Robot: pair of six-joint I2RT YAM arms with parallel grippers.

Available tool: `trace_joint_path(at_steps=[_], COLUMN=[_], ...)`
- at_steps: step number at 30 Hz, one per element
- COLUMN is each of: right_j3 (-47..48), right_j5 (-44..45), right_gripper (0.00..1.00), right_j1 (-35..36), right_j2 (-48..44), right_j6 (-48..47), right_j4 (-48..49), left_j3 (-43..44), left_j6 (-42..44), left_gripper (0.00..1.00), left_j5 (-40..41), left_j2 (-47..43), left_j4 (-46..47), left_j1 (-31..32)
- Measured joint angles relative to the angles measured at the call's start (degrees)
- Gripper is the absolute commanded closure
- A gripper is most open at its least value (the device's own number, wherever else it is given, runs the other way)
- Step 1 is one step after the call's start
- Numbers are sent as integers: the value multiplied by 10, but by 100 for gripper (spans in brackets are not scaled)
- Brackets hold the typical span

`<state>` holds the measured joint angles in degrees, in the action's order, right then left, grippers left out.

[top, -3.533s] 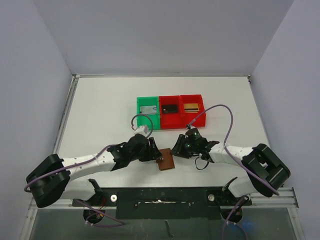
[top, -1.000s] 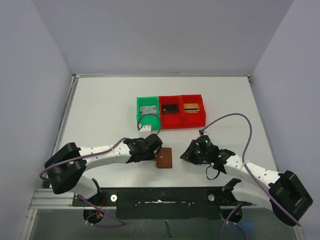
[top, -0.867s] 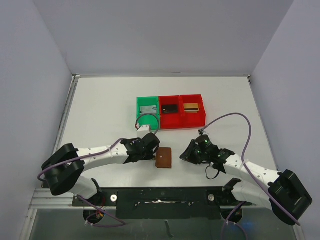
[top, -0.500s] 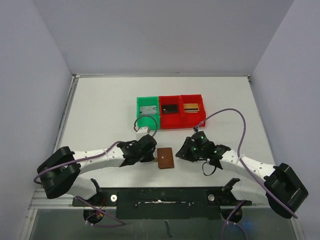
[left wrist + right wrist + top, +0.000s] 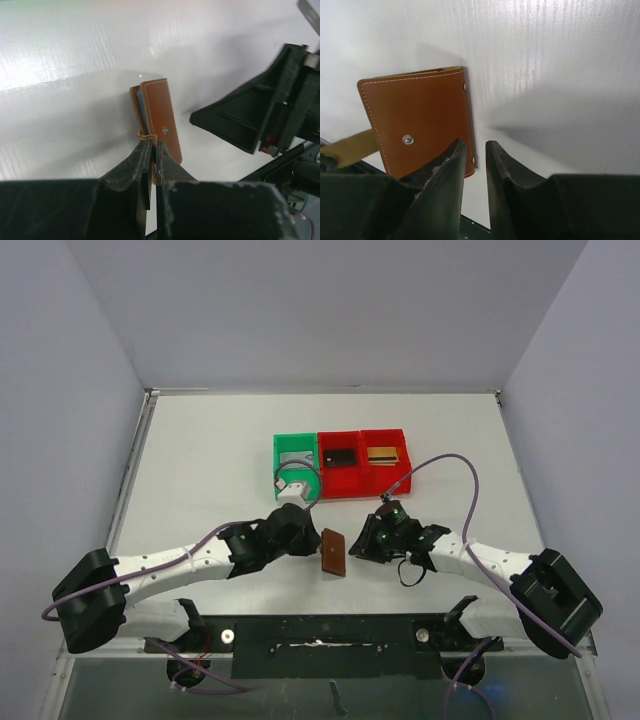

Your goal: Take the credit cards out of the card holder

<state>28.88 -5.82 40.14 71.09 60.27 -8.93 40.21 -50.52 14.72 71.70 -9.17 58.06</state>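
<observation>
Starting at the near edge of the table (image 5: 200, 460): there's a black rail (image 5: 320, 632) running along it, with the two arm bases sitting out toward the near corners. The surface is plain white with a faint ribbed texture, which you can see in the wrist views.

Both arms are stretched out low and angle inward so the wrists nearly meet in front of the middle of the near edge. The left arm (image 5: 170, 562) comes in from the near left and the right arm (image 5: 490, 562) from the near right. Each one trails a purple cable (image 5: 450, 465).

The card holder (image 5: 333, 552) sits right between them. It's brown with white stitching, folded, and tipped up on one edge instead of lying flat. The left gripper (image 5: 152, 145) has its fingers pressed together, pinching the holder's little strap (image 5: 145, 135). A sliver of pale blue lining shows at the fold.

The right gripper (image 5: 476, 147) is just beside the holder's other side. Its fingers are a narrow gap apart and there's nothing between them. From the left wrist view it's not touching the leather. A metal snap stud (image 5: 408, 139) shows on the cover.

Farther back, around mid-table, three bins touch in a row:
- A green bin (image 5: 281, 468) with a grey credit card (image 5: 295, 458)
- A middle red bin (image 5: 341, 483) with a dark credit card (image 5: 341, 455)
- A right red bin (image 5: 385, 480) with a gold credit card (image 5: 382, 453)

Any print on them is too small to read.

Plain pale lilac-grey walls (image 5: 330, 310) close in the far edge and both sides.
</observation>
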Motion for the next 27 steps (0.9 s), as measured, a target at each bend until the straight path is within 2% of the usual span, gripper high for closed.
trace_joint_path(at_steps=[6,10,20,27], right_j3=[0,0,-40,-57], right_j5=[2,13,84,85], right_gripper=[81,80,75,72], right_j1=[-7,-13,-39,-46], right_j2=[8,0,-152,-186], right_j6=[-2,-2,17,28], right_j4=[1,-10,-80,-98], left_j3=[46,57,59,47], left_j6=[34,47,62,45], left_gripper=[100,100,100,100], left_j5=[-7,-15,-15,0], left_j2=[29,43,56,51], left_j4=[26,53,64,63], left_j1=[50,67,67,67])
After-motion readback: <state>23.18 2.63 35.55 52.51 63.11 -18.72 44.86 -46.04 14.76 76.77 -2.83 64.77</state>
